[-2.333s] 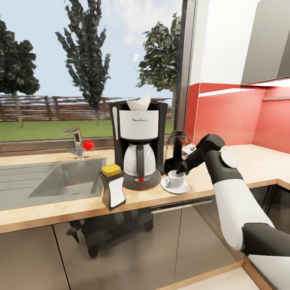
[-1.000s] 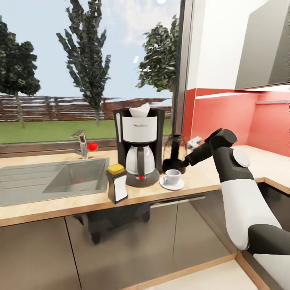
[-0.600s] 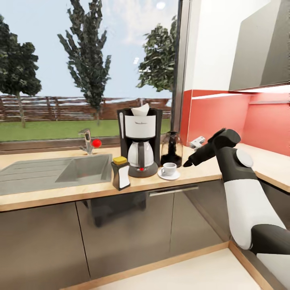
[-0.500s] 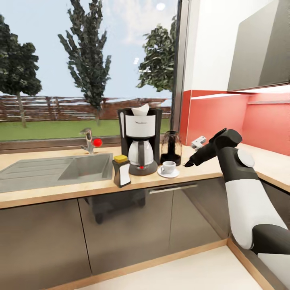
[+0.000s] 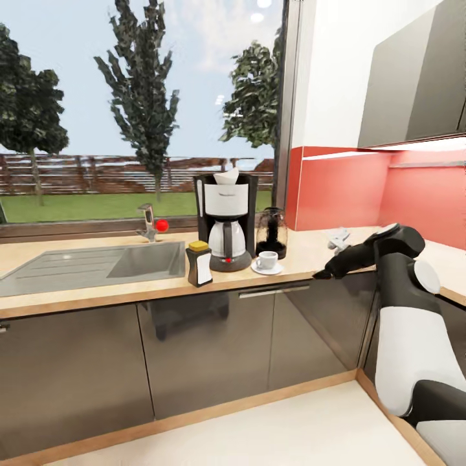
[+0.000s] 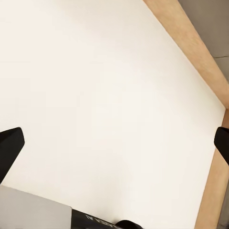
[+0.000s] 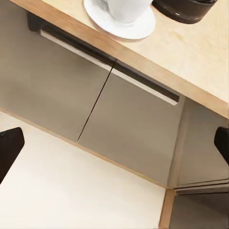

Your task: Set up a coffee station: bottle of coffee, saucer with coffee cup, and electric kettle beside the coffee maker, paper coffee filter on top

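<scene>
On the kitchen countertop (image 5: 90, 290) stands the coffee maker (image 5: 224, 217) with the paper coffee filter (image 5: 226, 176) on its top. The bottle of coffee (image 5: 199, 264) stands at its left front. To its right sit the electric kettle (image 5: 271, 233) and the saucer (image 5: 257, 270), which carries the coffee cup (image 5: 266, 260). My right gripper (image 5: 321, 275) hangs open and empty off the counter's front edge, right of the saucer. The right wrist view shows the saucer (image 7: 139, 29), the cup (image 7: 125, 7) and the kettle's base (image 7: 186, 10). My left gripper (image 6: 114, 148) is open over pale floor.
A grey inset sink (image 5: 145, 259) with a tap (image 5: 149, 221) lies left of the coffee maker. Dark grey cabinet fronts (image 5: 207, 349) run below the worktop. The counter turns a corner at the right under a red backsplash (image 5: 336, 188). Pale floor (image 5: 272, 427) spreads in front.
The whole view has backed away from the counter, so the things look smaller. My right arm has drawn back from the cup and dropped to the counter's front edge.
</scene>
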`<state>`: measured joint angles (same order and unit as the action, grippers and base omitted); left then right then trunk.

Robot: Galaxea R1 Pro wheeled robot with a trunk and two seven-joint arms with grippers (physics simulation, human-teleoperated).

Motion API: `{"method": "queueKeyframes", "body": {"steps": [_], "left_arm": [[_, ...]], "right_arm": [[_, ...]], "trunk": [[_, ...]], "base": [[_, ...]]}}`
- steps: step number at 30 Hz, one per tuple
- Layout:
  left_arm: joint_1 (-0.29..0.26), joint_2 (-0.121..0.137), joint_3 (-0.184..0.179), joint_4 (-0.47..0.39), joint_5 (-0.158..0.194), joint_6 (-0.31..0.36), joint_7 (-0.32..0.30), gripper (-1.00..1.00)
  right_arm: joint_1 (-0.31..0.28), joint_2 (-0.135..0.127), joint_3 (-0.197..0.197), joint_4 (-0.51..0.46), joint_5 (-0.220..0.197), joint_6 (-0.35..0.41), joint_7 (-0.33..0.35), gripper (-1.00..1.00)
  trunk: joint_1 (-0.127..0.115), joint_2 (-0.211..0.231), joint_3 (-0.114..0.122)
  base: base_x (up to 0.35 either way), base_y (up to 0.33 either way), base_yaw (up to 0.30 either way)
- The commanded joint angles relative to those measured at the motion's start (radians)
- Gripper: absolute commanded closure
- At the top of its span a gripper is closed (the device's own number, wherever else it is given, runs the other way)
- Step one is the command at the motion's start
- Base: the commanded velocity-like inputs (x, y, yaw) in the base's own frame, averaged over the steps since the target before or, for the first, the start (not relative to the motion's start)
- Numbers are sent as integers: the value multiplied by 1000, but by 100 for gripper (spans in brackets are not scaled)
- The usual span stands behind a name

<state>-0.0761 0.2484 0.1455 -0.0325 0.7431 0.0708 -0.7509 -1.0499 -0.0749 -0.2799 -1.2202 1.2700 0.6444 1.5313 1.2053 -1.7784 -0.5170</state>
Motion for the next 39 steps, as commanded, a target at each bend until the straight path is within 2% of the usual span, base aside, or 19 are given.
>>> {"method": "queueKeyframes", "body": {"steps": [1, 3, 4, 8, 10, 11, 18, 19, 21, 25, 30, 32, 33, 34, 35, 36, 39], "left_arm": [[-1, 0, 8, 0, -2, 7, -4, -100], [-1, 0, 8, 0, -2, 7, -4, -100], [-1, 0, 8, 0, -2, 7, -3, -100], [-1, 0, 8, 0, -2, 7, -2, -100], [-1, 0, 8, 0, -2, 7, -2, -100], [-1, 0, 8, 0, -2, 7, -2, -100], [-1, 0, 8, 0, -2, 7, -2, -100], [-1, 0, 8, 0, -1, 7, -2, -100], [-1, 0, 8, 0, -1, 7, -2, -100], [-1, 0, 9, 0, -1, 7, -2, -100], [-1, 0, 8, -2, -1, 8, -2, -100], [-1, 0, 8, -3, -1, 8, -2, -100], [-1, 0, 8, -3, -2, 9, -2, -100], [-1, 0, 8, -3, -1, 9, -2, -100], [-1, 0, 8, -4, -1, 9, -2, -100], [-1, -1, 5, -5, -1, 9, -2, -100], [-1, -1, 10, -5, -1, 9, -2, -100]], "right_arm": [[0, 0, -3, -1, 5, 9, 9, -100], [11, 1, -6, -2, 5, 8, 10, -100], [69, 1, -9, -5, -10, -1, 10, -100], [147, 0, -14, -5, -76, -59, 11, -100], [197, -3, -43, -5, -100, -99, 11, -100], [228, -4, -79, -5, -108, -134, 11, -100], [348, -6, -209, 5, -117, -294, 4, -100], [384, -6, -251, 16, -117, -329, -4, -100], [418, -6, -292, 31, -118, -360, -19, -100], [467, -6, -351, 71, -119, -416, -67, -100], [508, -13, -431, 171, -119, -474, -144, -100], [517, -21, -476, 216, -119, -500, -176, -100], [524, -33, -519, 262, -119, -529, -203, -100], [527, -39, -540, 286, -119, -544, -215, -100], [531, -54, -576, 335, -119, -572, -235, -100], [574, -103, -646, 445, -119, -610, -283, -100], [616, -122, -665, 487, -119, -622, -314, -100]], "trunk": [[0, -1, -1], [0, -1, -1], [0, -1, -1], [0, -1, -1], [0, -1, -1], [0, -1, -1], [0, -1, -1], [0, -1, -1], [0, -1, -1], [0, -1, -1], [0, -1, -1], [0, -1, -1], [0, -1, -1], [0, -1, -1], [0, -1, -1], [0, -1, -1], [0, -1, -1]], "base": [[-14, 0, 0], [-9, 0, 0], [-1, 0, 0], [0, 0, 0], [0, 0, 0], [0, 0, 0], [0, 0, 0], [0, 0, 0], [0, 0, 0], [0, 0, 0], [0, 0, 0], [0, 0, 0], [0, 0, 0], [0, 0, 0], [0, 0, 0], [0, 0, 0], [0, 0, 0]]}}
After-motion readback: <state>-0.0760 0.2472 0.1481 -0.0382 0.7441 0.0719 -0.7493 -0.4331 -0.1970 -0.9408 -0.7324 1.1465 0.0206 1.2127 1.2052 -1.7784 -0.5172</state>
